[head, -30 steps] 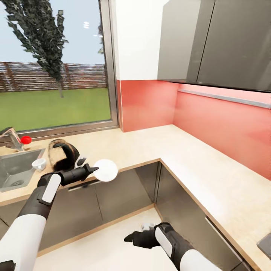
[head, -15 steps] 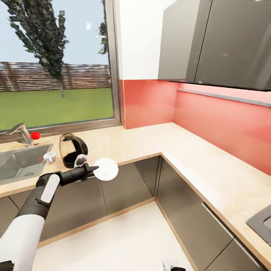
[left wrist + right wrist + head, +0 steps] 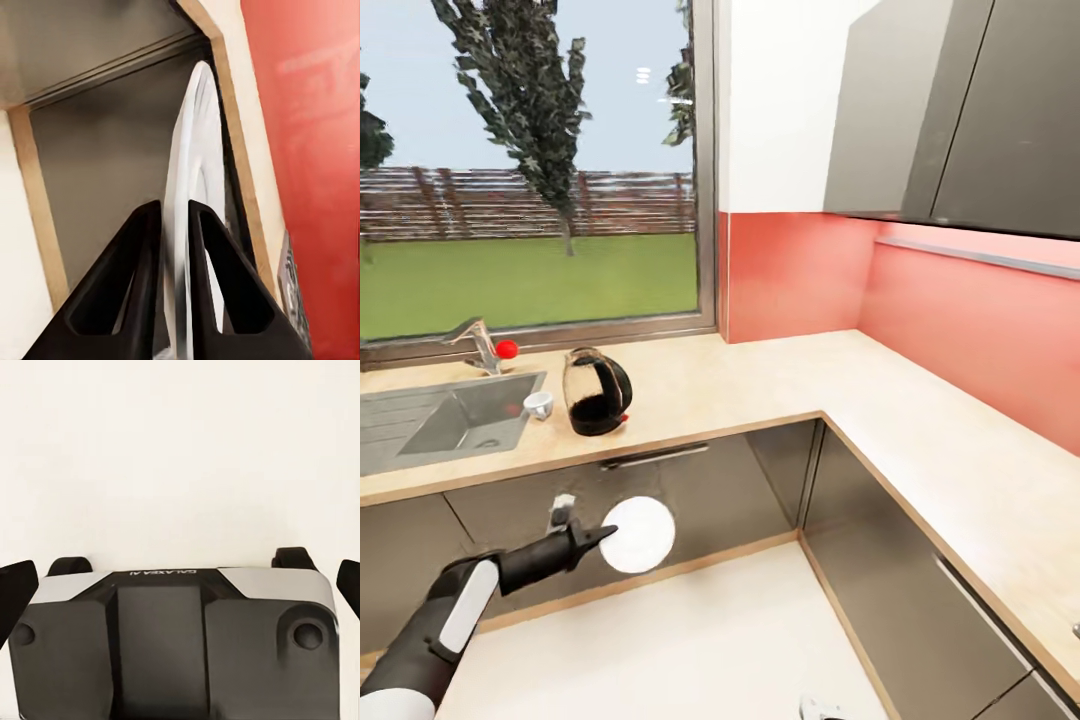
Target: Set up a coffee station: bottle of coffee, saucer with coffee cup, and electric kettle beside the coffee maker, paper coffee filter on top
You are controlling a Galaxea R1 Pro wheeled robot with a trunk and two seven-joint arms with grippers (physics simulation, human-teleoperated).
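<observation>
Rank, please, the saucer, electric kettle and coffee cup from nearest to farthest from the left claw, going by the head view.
1. saucer, gripped in the left claw, in front of the cabinet fronts.
2. electric kettle, on the countertop right of the sink.
3. coffee cup, by the sink's edge; nearly as near as the kettle.

Black left claw (image 3: 603, 535) with tapered matte fingers (image 3: 135, 285); black forearm bearing a white panel, white upper arm. Grey-and-black base with round bolts.

Domestic kitchen, simulator-rendered; L-shaped light-wood kitchen countertop (image 3: 780, 390) over grey cabinet fronts (image 3: 710, 490); inset steel sink (image 3: 450, 420) with tap (image 3: 478, 345); electric kettle (image 3: 597, 391) beside it; red splashback (image 3: 920, 310); dark wall cupboards (image 3: 960, 110) above; window (image 3: 530, 170) onto lawn, trees, fence.
</observation>
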